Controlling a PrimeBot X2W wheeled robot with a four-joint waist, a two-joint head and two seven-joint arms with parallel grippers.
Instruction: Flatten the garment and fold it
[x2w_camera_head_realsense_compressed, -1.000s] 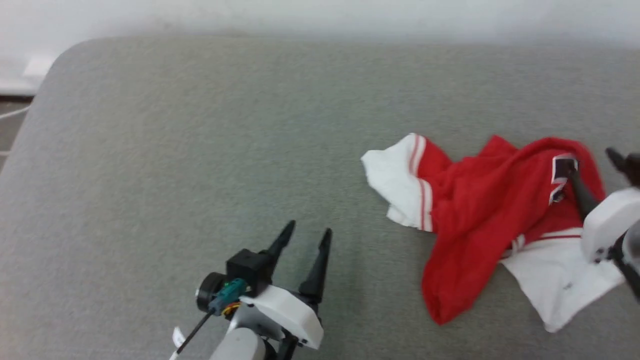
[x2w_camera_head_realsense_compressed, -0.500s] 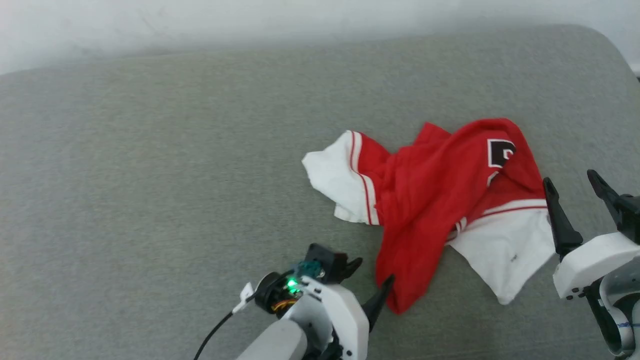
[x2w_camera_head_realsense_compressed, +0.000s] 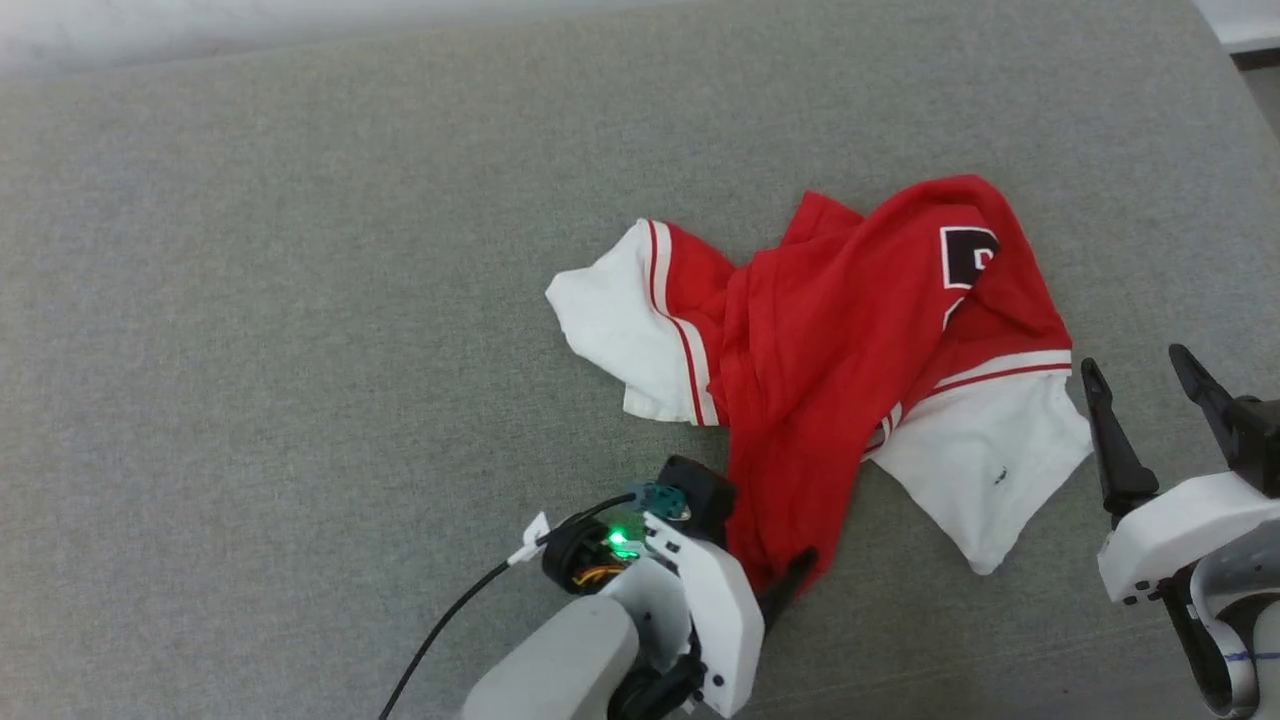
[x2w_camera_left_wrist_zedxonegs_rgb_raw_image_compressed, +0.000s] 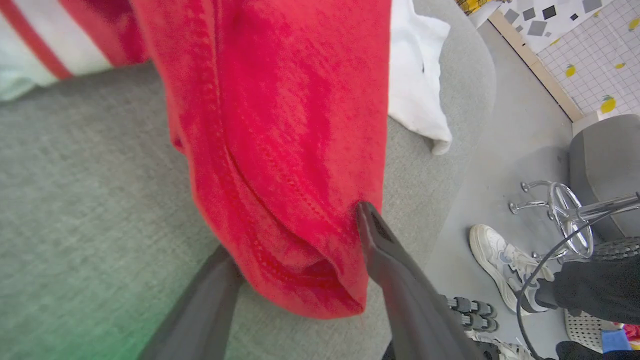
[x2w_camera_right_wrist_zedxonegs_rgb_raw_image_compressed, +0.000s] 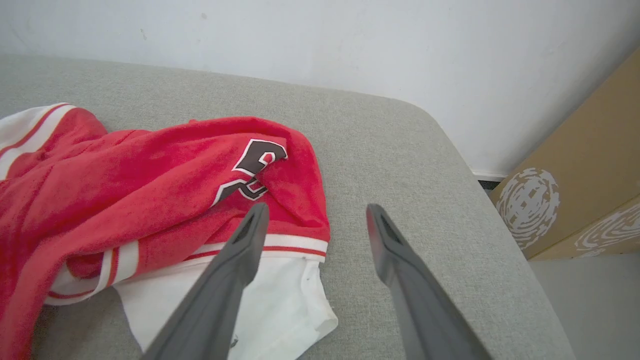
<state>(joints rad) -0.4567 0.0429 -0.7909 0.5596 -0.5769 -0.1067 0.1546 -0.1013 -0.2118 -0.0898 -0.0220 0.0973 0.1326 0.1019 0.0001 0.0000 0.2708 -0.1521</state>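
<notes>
Our left hand (x2w_camera_left_wrist_zedxonegs_rgb_raw_image_compressed: 292, 226) straddles the shirt's (x2w_camera_head_realsense_compressed: 830, 350) red hem (x2w_camera_left_wrist_zedxonegs_rgb_raw_image_compressed: 280, 267), fingers apart. Our right hand (x2w_camera_head_realsense_compressed: 1132, 358) is spread beside the white sleeve (x2w_camera_head_realsense_compressed: 980, 470).

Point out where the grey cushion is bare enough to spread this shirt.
Widest bare stretch: the grey upholstered surface left of the crumpled red T-shirt with white sleeves. Another band lies beyond it. Crowded: near right, where the left gripper straddles the red hem and the right gripper hovers beside a white sleeve.
</notes>
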